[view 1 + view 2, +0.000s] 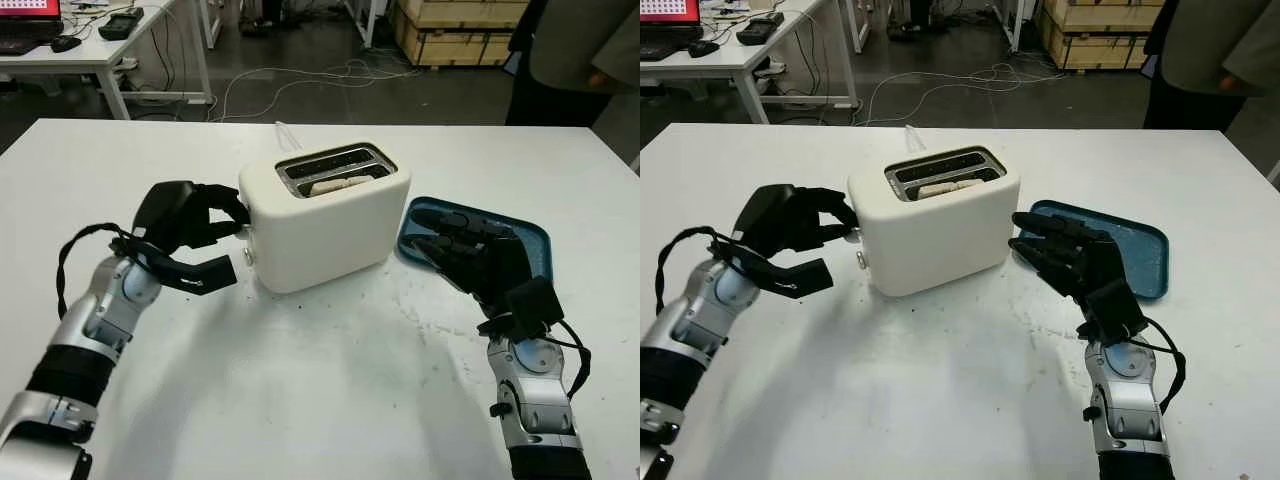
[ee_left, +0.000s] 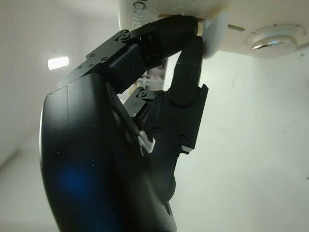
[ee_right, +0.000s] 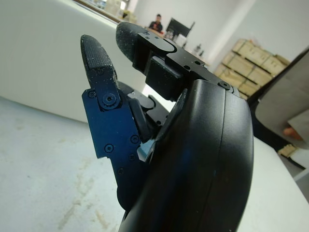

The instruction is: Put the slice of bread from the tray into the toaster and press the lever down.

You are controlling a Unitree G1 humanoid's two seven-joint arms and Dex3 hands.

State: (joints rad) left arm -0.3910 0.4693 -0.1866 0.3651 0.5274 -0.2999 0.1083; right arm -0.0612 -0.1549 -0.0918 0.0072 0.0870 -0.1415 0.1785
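Already dropped bread point(image 1: 338, 185) into toaster point(image 1: 325, 215); curled left hand point(image 1: 190, 235) on lever point(image 2: 212, 34), unpressed yet; kept right hand point(image 1: 470, 255) empty over tray point(image 1: 525, 240).

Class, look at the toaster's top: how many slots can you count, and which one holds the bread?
2. Both run along the top of the toaster. The nearer slot holds the slice of bread; the farther slot looks empty, though its depths are hidden.

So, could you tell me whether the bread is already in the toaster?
In. The bread sits down inside the toaster slot, and the blue tray holds none.
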